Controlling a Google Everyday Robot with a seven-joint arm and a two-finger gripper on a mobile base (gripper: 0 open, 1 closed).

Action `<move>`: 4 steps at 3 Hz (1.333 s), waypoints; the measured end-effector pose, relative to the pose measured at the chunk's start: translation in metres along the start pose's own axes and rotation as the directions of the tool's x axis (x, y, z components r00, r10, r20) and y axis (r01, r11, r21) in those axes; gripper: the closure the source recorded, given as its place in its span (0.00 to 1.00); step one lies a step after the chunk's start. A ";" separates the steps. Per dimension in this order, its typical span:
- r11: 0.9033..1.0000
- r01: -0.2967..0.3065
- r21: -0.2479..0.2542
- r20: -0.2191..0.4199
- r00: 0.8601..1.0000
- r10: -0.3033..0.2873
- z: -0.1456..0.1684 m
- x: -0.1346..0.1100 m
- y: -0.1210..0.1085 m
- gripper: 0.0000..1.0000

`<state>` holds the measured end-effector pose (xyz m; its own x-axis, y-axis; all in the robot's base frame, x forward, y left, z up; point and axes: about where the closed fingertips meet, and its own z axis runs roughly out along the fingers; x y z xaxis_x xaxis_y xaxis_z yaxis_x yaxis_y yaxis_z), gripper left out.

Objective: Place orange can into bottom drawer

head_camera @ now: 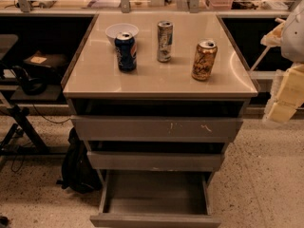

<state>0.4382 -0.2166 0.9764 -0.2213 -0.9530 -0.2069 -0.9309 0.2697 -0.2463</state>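
Observation:
The orange can [204,60] stands upright on the right side of the cabinet's top [156,82]. The bottom drawer [154,221] is pulled out toward me and its inside shows nothing in it. My gripper [284,101] hangs at the far right edge of the view, right of the cabinet and higher than its top, well apart from the orange can. It holds nothing that I can see.
A dark blue can [126,51], a slim silver can [164,41] and a white bowl [121,31] stand on the cabinet top, left of the orange can. The two upper drawers [156,128] sit slightly out. A black bag [78,167] lies on the floor at the left.

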 end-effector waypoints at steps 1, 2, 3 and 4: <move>1.000 0.000 0.000 0.000 1.000 0.000 0.000 0.000 0.000 0.00; 1.000 -0.007 0.018 0.018 1.000 0.006 -0.002 -0.002 -0.023 0.00; 0.999 -0.024 0.044 0.121 0.992 0.019 0.001 -0.002 -0.071 0.00; 0.997 -0.031 0.077 0.150 0.988 0.019 -0.009 -0.006 -0.085 0.00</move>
<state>0.5162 -0.2349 1.0074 -0.1933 -0.9161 -0.3513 -0.8986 0.3091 -0.3115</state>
